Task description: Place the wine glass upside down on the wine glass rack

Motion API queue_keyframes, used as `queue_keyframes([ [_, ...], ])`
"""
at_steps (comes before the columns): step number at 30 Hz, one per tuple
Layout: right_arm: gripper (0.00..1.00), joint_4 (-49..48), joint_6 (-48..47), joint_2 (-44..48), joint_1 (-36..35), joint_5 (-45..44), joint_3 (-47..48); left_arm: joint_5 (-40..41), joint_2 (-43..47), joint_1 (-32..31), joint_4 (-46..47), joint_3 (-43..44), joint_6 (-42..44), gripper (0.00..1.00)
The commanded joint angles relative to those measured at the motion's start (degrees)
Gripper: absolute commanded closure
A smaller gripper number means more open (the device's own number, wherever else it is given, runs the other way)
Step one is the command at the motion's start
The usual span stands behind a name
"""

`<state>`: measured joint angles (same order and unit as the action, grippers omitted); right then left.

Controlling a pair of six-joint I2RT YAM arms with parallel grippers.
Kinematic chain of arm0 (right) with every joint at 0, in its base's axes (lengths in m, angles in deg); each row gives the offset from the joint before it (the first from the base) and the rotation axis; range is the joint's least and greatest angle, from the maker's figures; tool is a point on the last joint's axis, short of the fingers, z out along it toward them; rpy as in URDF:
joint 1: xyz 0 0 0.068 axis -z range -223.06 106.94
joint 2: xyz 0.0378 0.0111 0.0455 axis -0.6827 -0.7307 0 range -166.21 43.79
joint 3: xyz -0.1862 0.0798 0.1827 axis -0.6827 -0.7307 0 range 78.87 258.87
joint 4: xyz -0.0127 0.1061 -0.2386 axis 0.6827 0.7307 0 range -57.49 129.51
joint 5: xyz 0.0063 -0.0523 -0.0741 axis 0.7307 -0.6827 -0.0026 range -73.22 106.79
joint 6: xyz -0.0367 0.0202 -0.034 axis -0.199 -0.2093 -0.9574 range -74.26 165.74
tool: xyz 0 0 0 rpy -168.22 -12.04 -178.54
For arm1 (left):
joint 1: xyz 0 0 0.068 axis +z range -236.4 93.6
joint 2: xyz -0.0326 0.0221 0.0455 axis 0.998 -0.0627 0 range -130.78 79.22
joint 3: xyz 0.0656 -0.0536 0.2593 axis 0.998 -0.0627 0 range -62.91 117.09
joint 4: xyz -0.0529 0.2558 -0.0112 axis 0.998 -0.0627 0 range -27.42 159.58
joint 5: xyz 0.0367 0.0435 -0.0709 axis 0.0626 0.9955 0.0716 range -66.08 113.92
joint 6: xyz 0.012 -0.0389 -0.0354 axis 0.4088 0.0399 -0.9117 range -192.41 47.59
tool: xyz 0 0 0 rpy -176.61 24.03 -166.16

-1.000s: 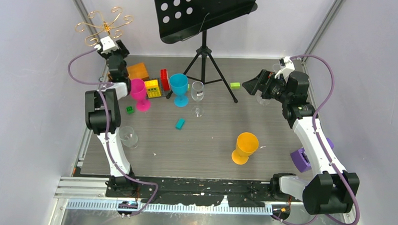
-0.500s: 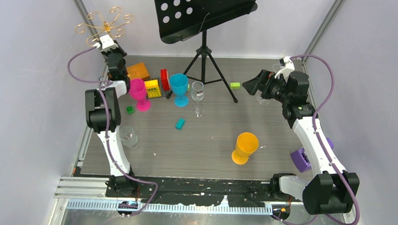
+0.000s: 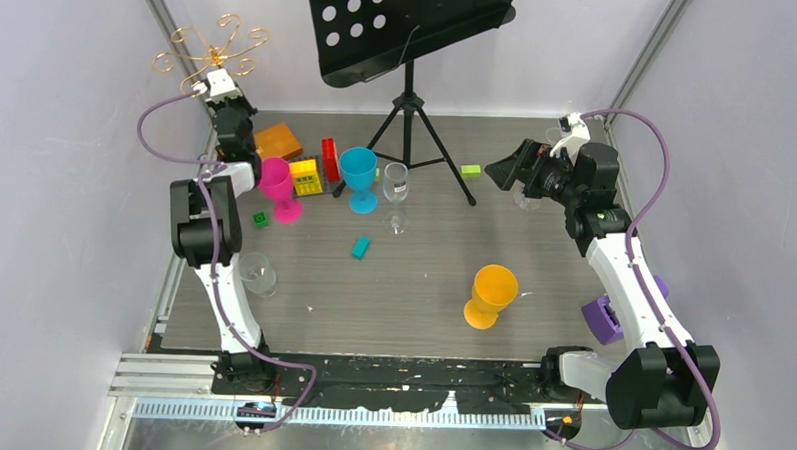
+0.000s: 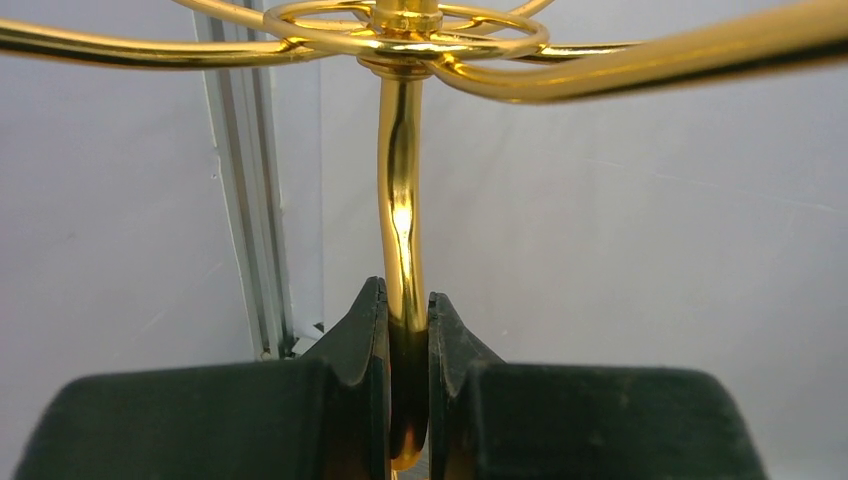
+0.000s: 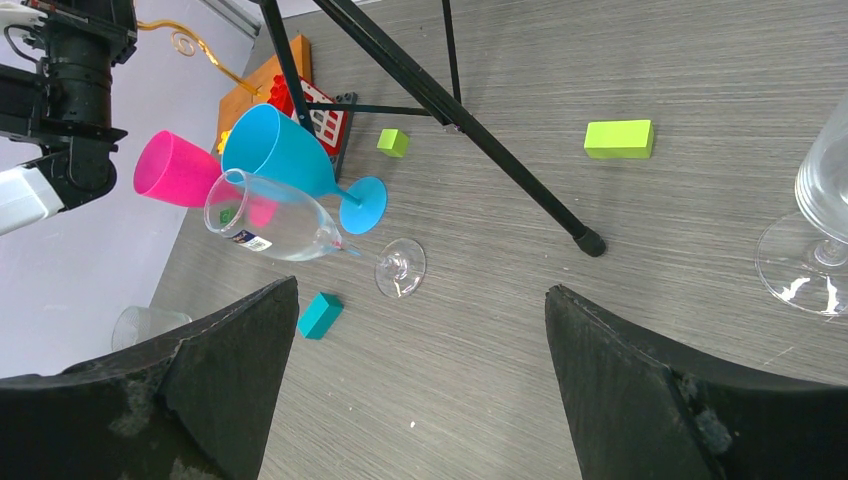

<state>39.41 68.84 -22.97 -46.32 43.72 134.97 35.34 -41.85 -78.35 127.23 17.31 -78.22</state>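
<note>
Orange goblet [image 3: 492,293] stands nearest the arm bases, right of centre, and a clear glass [image 3: 256,273] sits near the left arm. Further in, a teal block [image 3: 360,247] lies on the grey table [image 3: 422,286]. Beyond it come a labelled clear wine glass [image 3: 395,185], a blue goblet [image 3: 358,177] and a pink goblet [image 3: 278,186] in a loose row.

On the right side, the right gripper [image 5: 420,290] hangs above the table with its jaws spread wide and nothing between them. Another clear wine glass [image 5: 815,215] stands upright on its foot just beside it, not touched. A green block [image 5: 619,138] lies further back, near a leg of the black music stand [image 3: 406,25].

At the far left corner stands the wine glass rack [image 3: 210,50], its orange base [image 3: 276,141] flat on the table. The left gripper [image 4: 405,330] is pinched narrow on the rack's gold stem, a little below the curled loop arms. Both fingers [image 4: 360,345] press against the stem, one on each side.
</note>
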Motion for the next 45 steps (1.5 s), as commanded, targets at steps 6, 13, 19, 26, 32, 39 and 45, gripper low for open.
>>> queue_keyframes([
  [6,0.00,-2.6,0.3,1.1,-0.1,1.1,1.6,-2.8,10.4,0.7,0.8,-3.1,-0.4,1.00],
  [13,0.00,-3.0,0.4,2.0,-0.1,1.2,0.9,-4.4,12.9,0.7,-0.9,-1.4,1.1,1.00],
  [19,0.00,-3.0,0.4,2.5,-0.1,1.3,0.7,-5.5,15.0,0.7,-1.6,-1.1,3.0,1.00],
  [26,0.00,-3.5,0.5,2.9,-0.2,1.6,0.3,-6.1,16.5,0.9,-1.8,-2.2,5.0,1.00],
  [32,0.00,-3.5,0.6,3.1,-0.1,1.6,-0.1,-7.0,16.5,0.9,8.7,-7.7,2.0,1.00],
  [39,0.00,-3.7,0.6,2.7,-0.2,2.0,0.1,-5.4,18.6,0.7,17.6,-13.9,0.0,1.00],
  [45,0.00,-3.9,1.0,2.7,-0.2,2.6,0.1,-3.8,19.7,0.7,25.3,-19.3,-0.3,1.00],
])
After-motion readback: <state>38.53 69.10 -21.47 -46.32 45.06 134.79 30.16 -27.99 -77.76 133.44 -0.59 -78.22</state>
